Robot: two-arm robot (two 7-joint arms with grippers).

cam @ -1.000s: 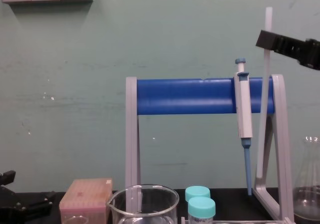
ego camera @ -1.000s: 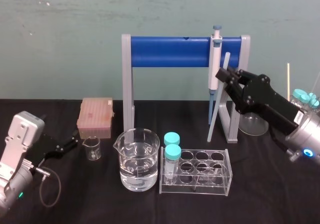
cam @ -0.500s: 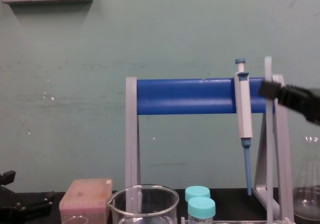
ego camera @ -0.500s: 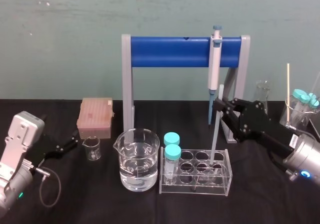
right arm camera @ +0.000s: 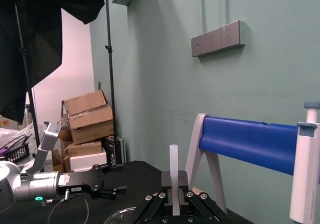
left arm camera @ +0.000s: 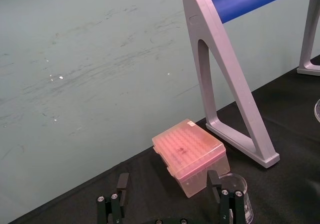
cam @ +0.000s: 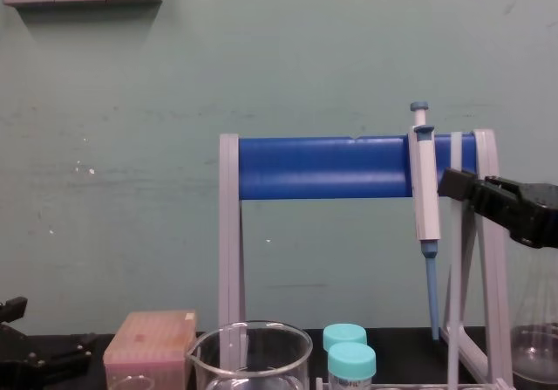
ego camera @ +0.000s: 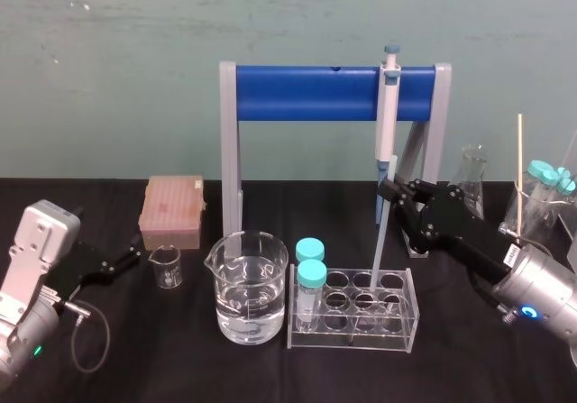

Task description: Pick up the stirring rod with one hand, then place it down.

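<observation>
The stirring rod [ego camera: 380,241] is standing almost upright, its lower end dipping into the clear tube rack [ego camera: 361,333] beside the beaker [ego camera: 248,286]. The right gripper [ego camera: 394,190] is clamping it near the top. The left gripper [ego camera: 131,257] is lying spread open by the pink box [ego camera: 171,209].

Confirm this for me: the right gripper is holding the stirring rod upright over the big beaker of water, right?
Not quite. The right gripper holds the stirring rod near upright, but over the test tube rack, not the beaker of water. The head view shows it. The left gripper lies parked, far left.
</observation>
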